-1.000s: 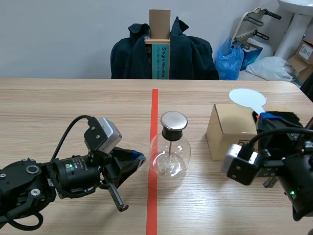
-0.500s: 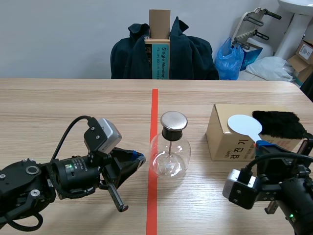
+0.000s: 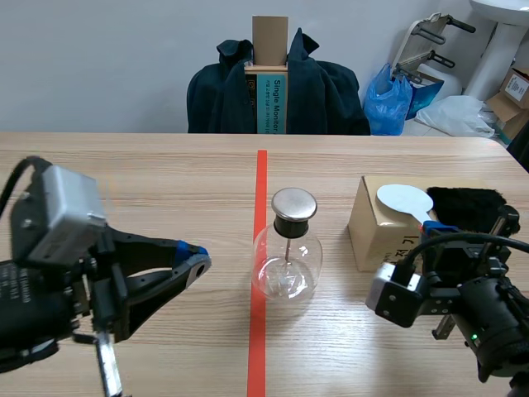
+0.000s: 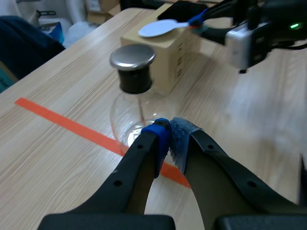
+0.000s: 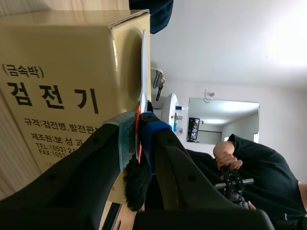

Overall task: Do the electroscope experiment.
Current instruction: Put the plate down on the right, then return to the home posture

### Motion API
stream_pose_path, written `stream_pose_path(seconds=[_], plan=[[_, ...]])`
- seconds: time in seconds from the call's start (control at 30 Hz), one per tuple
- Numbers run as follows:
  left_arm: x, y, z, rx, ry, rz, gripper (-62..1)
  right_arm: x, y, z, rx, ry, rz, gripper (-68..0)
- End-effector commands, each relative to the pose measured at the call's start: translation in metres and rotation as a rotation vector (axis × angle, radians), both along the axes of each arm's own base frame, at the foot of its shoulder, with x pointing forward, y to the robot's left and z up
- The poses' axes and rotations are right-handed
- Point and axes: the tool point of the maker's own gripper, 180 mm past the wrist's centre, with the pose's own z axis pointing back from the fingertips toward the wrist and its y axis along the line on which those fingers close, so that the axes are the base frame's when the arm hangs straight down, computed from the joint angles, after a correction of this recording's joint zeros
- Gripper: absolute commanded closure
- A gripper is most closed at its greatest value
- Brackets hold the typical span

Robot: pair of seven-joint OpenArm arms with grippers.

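Note:
The electroscope, a round glass flask [image 3: 286, 266] with a metal cap [image 3: 294, 203], stands on the red tape line. In the left wrist view the flask [image 4: 130, 109] is just ahead of my left gripper [image 4: 168, 138], whose fingers meet on nothing. My left gripper [image 3: 195, 262] hangs left of the flask. My right gripper [image 3: 437, 226] is shut on the handle of a white round paddle [image 3: 404, 199], held over the cardboard box [image 3: 382, 234]. Seen edge-on, the paddle [image 5: 143, 62] rises from my right gripper [image 5: 138, 122]. Black fur [image 3: 466, 207] lies on the box.
A chair draped with a dark coat [image 3: 277, 87] stands beyond the table's far edge. Bags and boxes [image 3: 446, 99] sit on the floor at the back right. A person in black [image 5: 249, 167] shows in the right wrist view's background.
My left arm has risen and pulled back to the left, away from the flask. My right gripper brought the paddle down and a little left, toward the flask.

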Motion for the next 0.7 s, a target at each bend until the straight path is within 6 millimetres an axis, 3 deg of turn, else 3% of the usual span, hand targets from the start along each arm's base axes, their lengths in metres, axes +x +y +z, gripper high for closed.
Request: stream_pose_path(seconds=[0.0, 0.07, 0.17, 0.2, 0.33, 0.47, 0.67], plan=[[-0.009, 0.0, 0.005, -0.027, 0.012, 0.005, -11.9, 0.005, -0.002, 0.009, 0.014, -0.03, -0.009, -1.4], [-0.019, 0.002, 0.012, -0.032, 0.018, 0.008, -28.2, 0.006, -0.004, 0.01, 0.026, -0.032, -0.019, -5.1], [-0.027, 0.006, 0.022, -0.048, 0.021, 0.031, -59.7, 0.007, -0.004, 0.011, 0.029, -0.033, -0.021, -14.5], [-0.029, 0.007, 0.027, -0.058, 0.014, 0.037, -62.3, 0.007, -0.004, 0.011, 0.029, -0.033, -0.021, -18.5], [-0.032, 0.01, 0.042, -0.074, -0.009, 0.048, -62.3, 0.007, -0.004, 0.011, 0.041, -0.035, -0.024, -34.2], [-0.029, 0.012, 0.05, -0.077, -0.036, 0.059, -62.3, 0.006, -0.003, 0.012, 0.046, -0.041, -0.02, -45.8], [-0.027, 0.014, 0.051, -0.07, -0.044, 0.065, -62.3, -0.001, -0.008, 0.023, 0.131, -0.096, -0.023, -48.9]])
